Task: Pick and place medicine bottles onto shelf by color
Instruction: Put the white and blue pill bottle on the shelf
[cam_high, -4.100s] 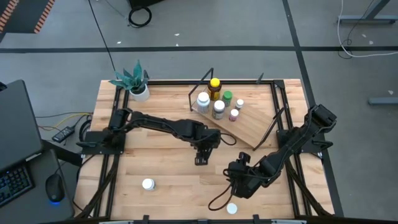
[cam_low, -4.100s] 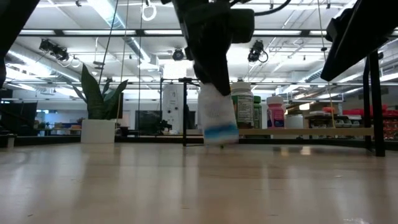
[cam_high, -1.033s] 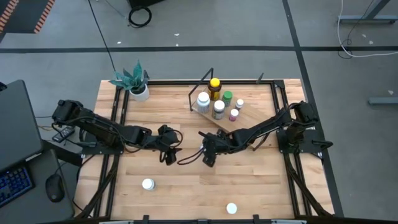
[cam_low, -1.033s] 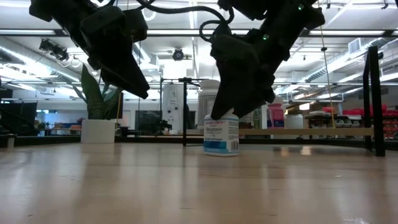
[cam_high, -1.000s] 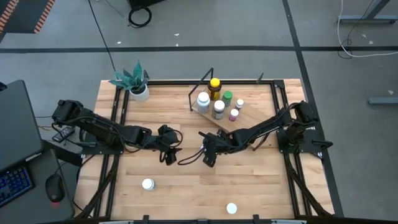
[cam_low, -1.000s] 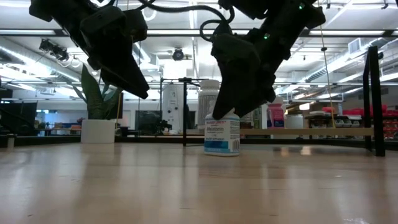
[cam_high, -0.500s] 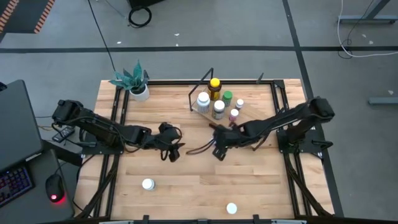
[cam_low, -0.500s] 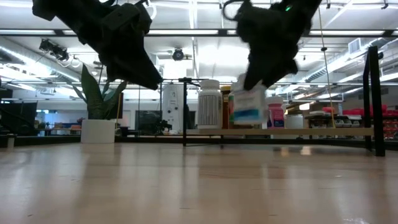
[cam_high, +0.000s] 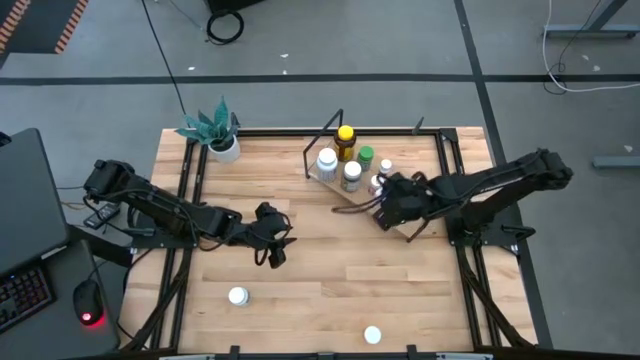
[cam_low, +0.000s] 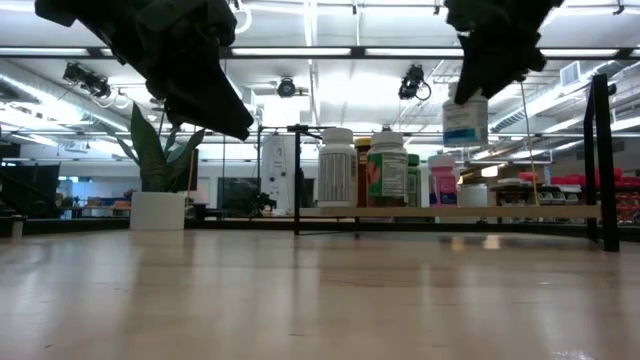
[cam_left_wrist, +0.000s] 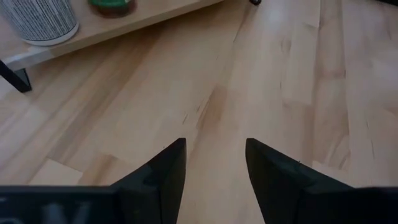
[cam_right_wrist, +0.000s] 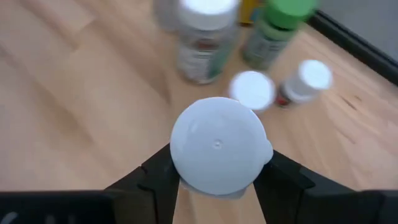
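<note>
High view: right claw (cam_high: 388, 207) over the shelf (cam_high: 400, 205), just beside the bottles standing there; left claw (cam_high: 274, 250) over bare surface (cam_high: 300, 300) left of centre. Two white-capped bottles (cam_high: 238, 296) sit apart on the near surface.

Low view: right claw clamped on a white bottle (cam_low: 465, 120), lifted above the shelf board, near the shelved bottles.

Left wrist: fingers (cam_left_wrist: 155, 177) part open, nothing between them, bare wood below.

Right wrist: the held bottle's white cap fills the gap between the fingers; green-capped bottle (cam_right_wrist: 277, 28) and others ahead.

right claw (cam_low: 478, 85): cut off by low view's top edge | held bottle (cam_low: 465, 121) label: unreadable
</note>
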